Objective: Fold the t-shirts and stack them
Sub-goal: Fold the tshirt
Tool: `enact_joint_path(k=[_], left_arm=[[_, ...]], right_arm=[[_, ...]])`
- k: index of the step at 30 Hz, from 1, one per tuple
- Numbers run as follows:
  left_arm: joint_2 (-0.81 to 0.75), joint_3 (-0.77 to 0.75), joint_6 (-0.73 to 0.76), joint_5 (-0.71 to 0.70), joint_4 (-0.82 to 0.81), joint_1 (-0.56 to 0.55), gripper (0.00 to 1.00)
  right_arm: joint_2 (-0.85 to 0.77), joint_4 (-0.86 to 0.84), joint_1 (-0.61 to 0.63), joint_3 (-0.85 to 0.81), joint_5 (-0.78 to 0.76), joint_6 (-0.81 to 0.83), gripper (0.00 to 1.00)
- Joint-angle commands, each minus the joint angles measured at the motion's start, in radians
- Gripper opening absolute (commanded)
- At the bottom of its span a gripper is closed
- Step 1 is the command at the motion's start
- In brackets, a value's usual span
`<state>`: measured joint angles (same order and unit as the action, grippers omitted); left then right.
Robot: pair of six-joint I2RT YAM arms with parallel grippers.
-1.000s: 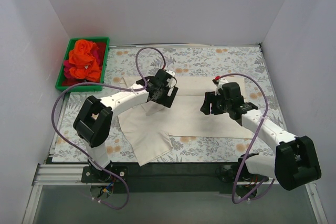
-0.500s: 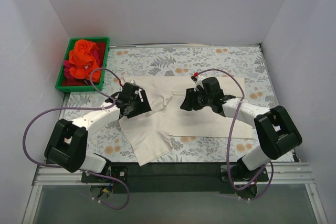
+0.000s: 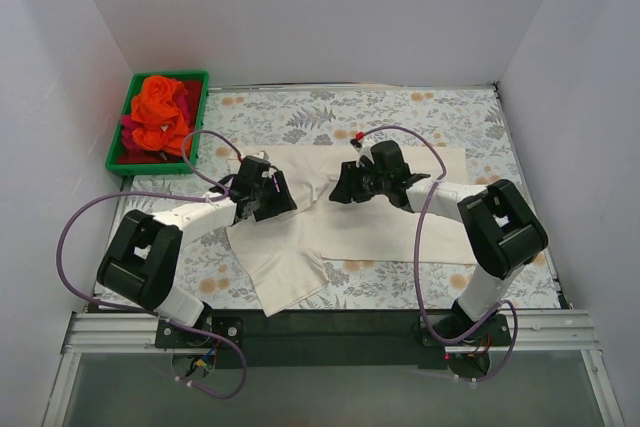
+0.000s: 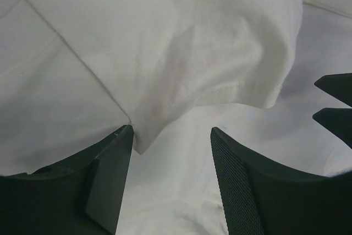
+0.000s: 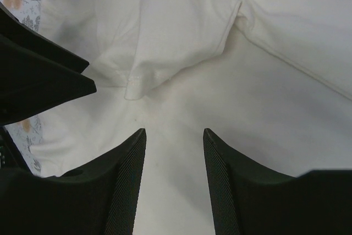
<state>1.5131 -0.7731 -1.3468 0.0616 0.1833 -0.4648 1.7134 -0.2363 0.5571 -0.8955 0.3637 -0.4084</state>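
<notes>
At the far left corner, the green plastic tray (image 3: pixel 117 139) held the crumpled bright orange t-shirt (image 3: pixel 160 107) and the deep red-magenta one (image 3: pixel 130 131), neither yet folded. To its right, the left claw (image 4: pixel 170 136) had swung out from the middle of the bench to the left side of the large cream off-white t-shirt (image 3: pixel 385 232). That shirt lay spread across the floral-patterned tablecloth (image 3: pixel 450 107). The left claw's fingers (image 4: pixel 104 174) had narrowed over the last second but stood parted, low over the cloth, with the hemmed corner of a turned-over sleeve flap just ahead of them and nothing pinched.

Further right, the right claw (image 5: pixel 173 133) had come in from the shirt's right half to face the same flap from the other side, near its partner. Its fingers were also parted, closer together than before, with only flat cloth beneath.

I took both arms to be settling on that sleeve for the first fold. The stacking had not begun.
</notes>
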Motion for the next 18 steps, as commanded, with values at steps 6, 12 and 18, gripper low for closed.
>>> enact_joint_path(k=[6,12,18], left_arm=[[0.007,0.009,0.015,0.012,-0.033,-0.002,0.41],[-0.028,-0.009,-0.003,0.023,-0.004,-0.002,0.05],[-0.085,-0.054,-0.057,0.007,0.059,0.023,0.0]], right_arm=[[0.041,-0.066,0.013,-0.071,0.021,-0.012,0.45],[0.077,-0.075,0.018,-0.086,0.02,-0.024,0.45],[0.126,-0.097,0.018,-0.115,0.026,-0.041,0.44]])
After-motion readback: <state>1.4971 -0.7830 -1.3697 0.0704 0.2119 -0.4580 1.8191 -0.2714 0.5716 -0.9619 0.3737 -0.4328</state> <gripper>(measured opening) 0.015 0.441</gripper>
